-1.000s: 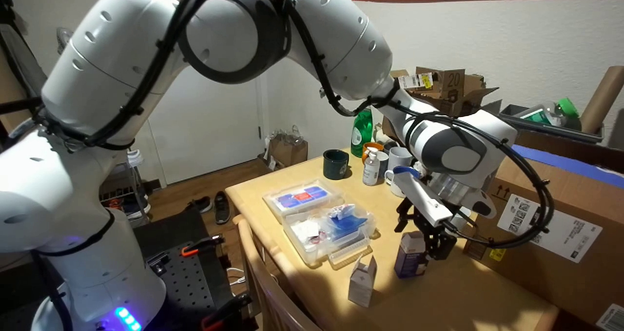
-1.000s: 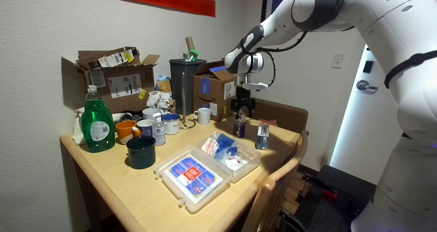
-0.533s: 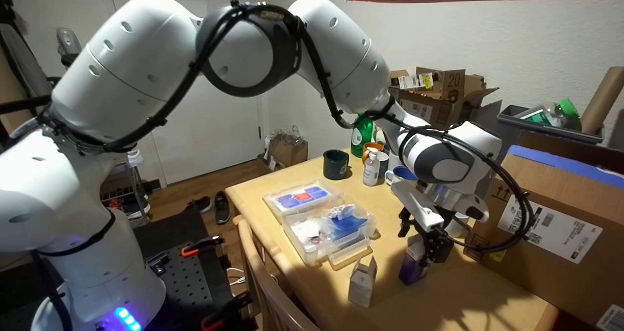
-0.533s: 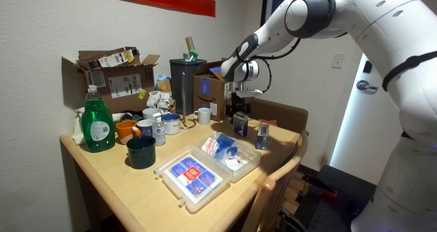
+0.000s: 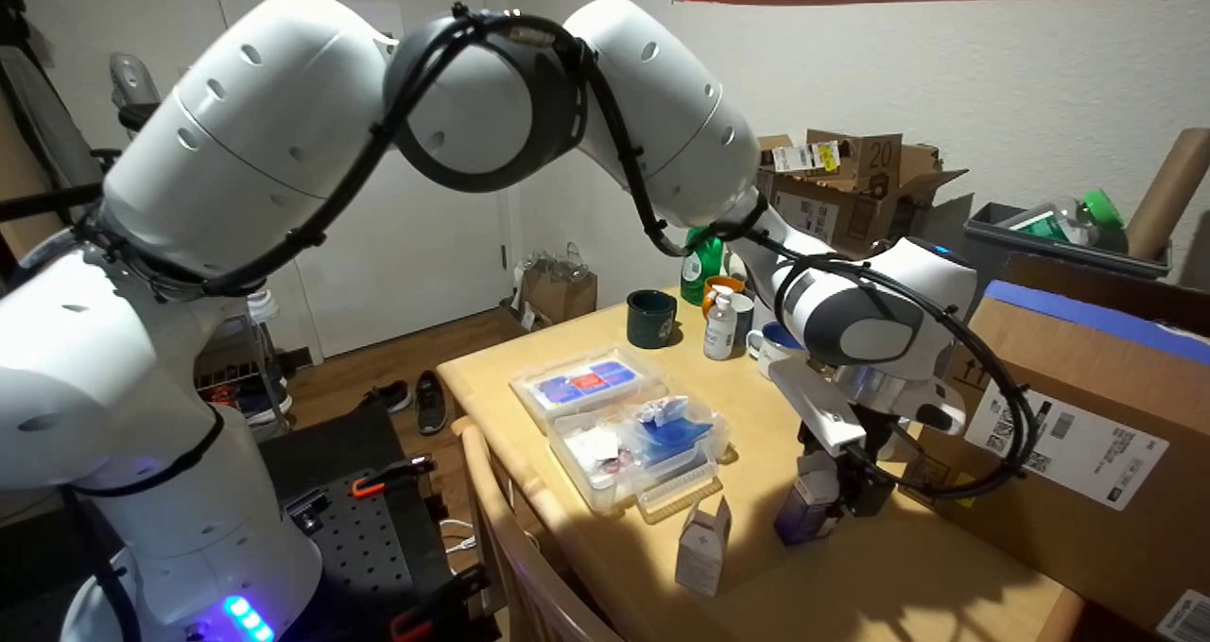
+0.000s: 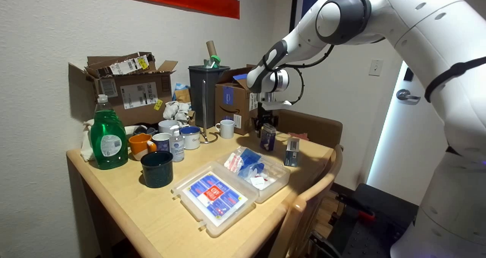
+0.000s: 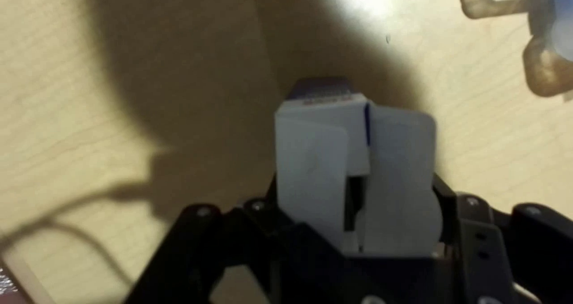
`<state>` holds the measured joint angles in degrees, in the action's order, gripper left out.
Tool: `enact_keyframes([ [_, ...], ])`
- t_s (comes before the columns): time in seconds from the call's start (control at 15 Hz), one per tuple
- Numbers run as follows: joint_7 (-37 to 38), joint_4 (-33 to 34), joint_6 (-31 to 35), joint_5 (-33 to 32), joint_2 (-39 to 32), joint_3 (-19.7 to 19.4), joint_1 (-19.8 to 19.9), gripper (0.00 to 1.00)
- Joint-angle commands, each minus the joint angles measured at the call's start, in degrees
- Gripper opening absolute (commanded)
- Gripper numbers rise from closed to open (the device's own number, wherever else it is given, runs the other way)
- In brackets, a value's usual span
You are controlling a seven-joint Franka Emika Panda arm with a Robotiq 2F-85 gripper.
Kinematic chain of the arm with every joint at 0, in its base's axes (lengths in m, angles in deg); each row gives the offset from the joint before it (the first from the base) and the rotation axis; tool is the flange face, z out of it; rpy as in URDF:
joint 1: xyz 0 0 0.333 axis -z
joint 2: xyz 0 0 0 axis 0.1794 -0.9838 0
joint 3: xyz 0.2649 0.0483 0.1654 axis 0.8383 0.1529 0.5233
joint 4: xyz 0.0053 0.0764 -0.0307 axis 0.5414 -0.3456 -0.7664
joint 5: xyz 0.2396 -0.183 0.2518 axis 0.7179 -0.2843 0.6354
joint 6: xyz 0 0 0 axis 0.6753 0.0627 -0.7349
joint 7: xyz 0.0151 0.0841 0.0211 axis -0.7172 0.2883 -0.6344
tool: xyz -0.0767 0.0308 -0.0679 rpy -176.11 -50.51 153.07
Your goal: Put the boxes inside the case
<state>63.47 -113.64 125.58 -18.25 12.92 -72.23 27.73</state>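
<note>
My gripper is closing around the upper part of the dark blue box, one finger at each side. White top flaps of this box stand up between the fingers in the wrist view. It rests on the table, as both exterior views show. The slimmer whitish-grey box stands upright and apart from the gripper, near the table edge. The clear plastic case lies open on the table: one half has a blue-and-red printed sheet, and its other half holds blue and white packets.
Mugs, a dark green cup, a small pump bottle and a green soap bottle stand beyond the case. A large brown cardboard box is close behind the gripper. A wooden chair lines the table edge.
The arm has come down over the dark blue box, and the jaws have narrowed around it. That box has turned and shifted slightly. The whitish-grey box and the case have stayed put.
</note>
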Motion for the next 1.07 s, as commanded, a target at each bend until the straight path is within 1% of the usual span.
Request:
enact_keyframes([
  [0.0, 2.9, -1.0, 1.7, -1.8, 0.6, -1.3, -1.0, 0.36],
  [0.13, 3.3, -1.8, 2.4, -2.4, 1.3, -1.7, -1.2, 0.21],
  [0.27, 3.9, -2.7, 2.8, -3.1, 2.2, -1.9, -1.5, 0.09],
  [0.33, 4.0, -3.1, 3.1, -3.4, 2.6, -1.9, -1.6, 0.12],
  [0.4, 4.1, -3.6, 3.4, -3.8, 3.0, -2.0, -1.8, 0.11],
  [0.6, 4.4, -5.9, 4.1, -5.2, 5.5, -2.3, -2.6, 0.03],
  [0.67, 4.4, -7.1, 4.4, -5.6, 6.8, -2.5, -2.9, 0.03],
  [0.73, 4.5, -8.4, 4.8, -6.1, 8.2, -2.7, -3.3, 0.06],
  [0.8, 4.4, -9.6, 5.1, -6.7, 9.4, -2.9, -3.6, 0.07],
  [1.0, 3.9, -13.5, 5.9, -8.3, 13.8, -3.2, -4.2, 0.07],
])
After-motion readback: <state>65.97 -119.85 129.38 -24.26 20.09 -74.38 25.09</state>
